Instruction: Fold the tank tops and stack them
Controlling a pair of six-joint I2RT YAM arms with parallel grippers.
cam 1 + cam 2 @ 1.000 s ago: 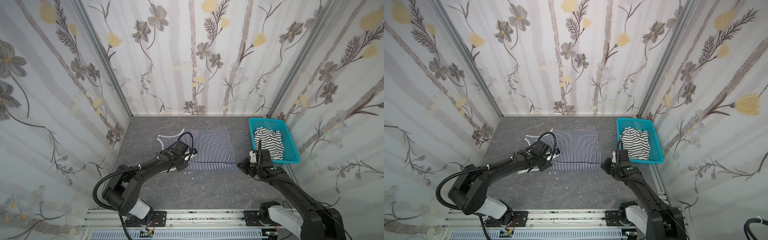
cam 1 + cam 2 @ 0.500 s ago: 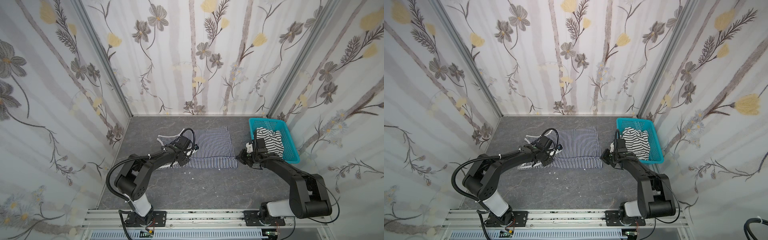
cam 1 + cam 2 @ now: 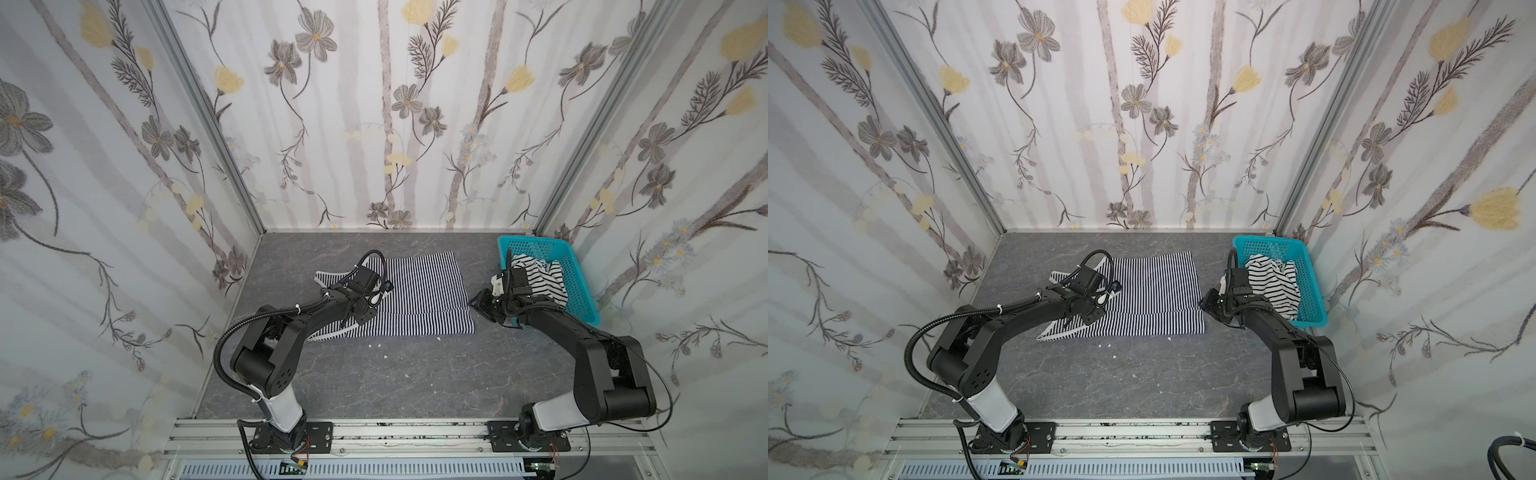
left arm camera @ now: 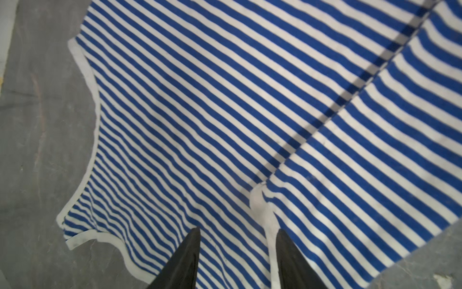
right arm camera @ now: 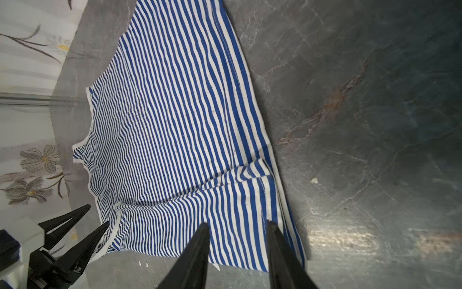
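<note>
Fine-striped tank top (image 3: 419, 291) lies spread on the grey desk (image 3: 415, 386), centre rear. Its near strip is folded back over the body; the fold edge shows as a seam line across the stripes in both top views. Straps with white trim point to the left side.

Left tool (image 4: 238, 235): jaws apart, nothing between them, tips low over the strap end of the top.

Right tool (image 5: 237, 225): jaws apart, nothing pinched, tips over the hem corner of the folded strip.

Wide-striped tank top (image 3: 540, 278) sits crumpled in the turquoise basket (image 3: 577, 286), right rear of the desk, beside the right arm.

A few small white scraps (image 3: 385, 356) lie in front of the spread top.
</note>
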